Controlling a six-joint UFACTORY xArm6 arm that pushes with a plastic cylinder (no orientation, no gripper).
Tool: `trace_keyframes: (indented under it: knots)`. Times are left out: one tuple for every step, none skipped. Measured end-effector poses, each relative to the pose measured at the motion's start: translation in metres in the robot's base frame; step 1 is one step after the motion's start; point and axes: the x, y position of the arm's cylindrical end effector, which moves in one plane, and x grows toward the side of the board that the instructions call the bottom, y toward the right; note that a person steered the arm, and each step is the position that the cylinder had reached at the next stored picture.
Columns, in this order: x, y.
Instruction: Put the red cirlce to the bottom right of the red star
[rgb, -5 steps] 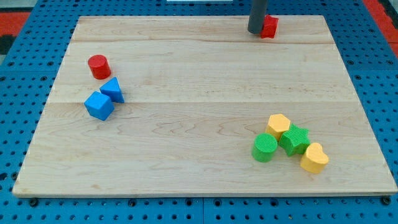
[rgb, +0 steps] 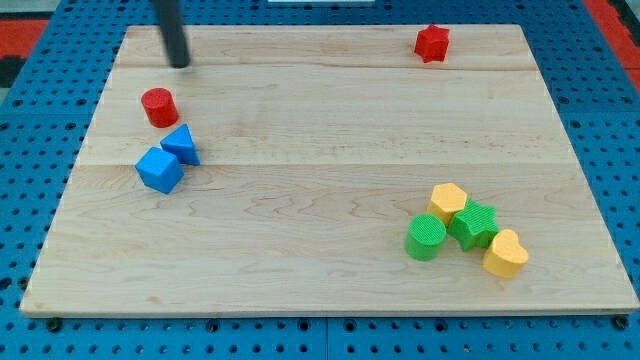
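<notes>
The red circle (rgb: 158, 106) lies near the board's left edge, toward the view's top. The red star (rgb: 432, 42) sits far off at the view's top right, close to the board's top edge. My tip (rgb: 180, 65) stands on the board just above and slightly right of the red circle, a small gap apart from it. The rod rises out of the view's top.
A blue triangular block (rgb: 181, 144) and a blue cube (rgb: 159, 169) lie just below the red circle. At the lower right cluster a yellow hexagon (rgb: 448, 201), a green circle (rgb: 426, 236), a green star-like block (rgb: 473, 224) and a yellow heart (rgb: 505, 253). The wooden board (rgb: 320, 290) rests on blue pegboard.
My tip has swept from beside the red star at the top right across to the top left, above the red circle. No block has moved.
</notes>
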Motion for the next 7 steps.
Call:
trace_keyframes:
  knots:
    - [0.059,-0.06]
    - [0.09,-0.054]
    - [0.082,0.016]
    - [0.047,0.087]
    - [0.058,0.158]
    - [0.07,0.108]
    - [0.087,0.136]
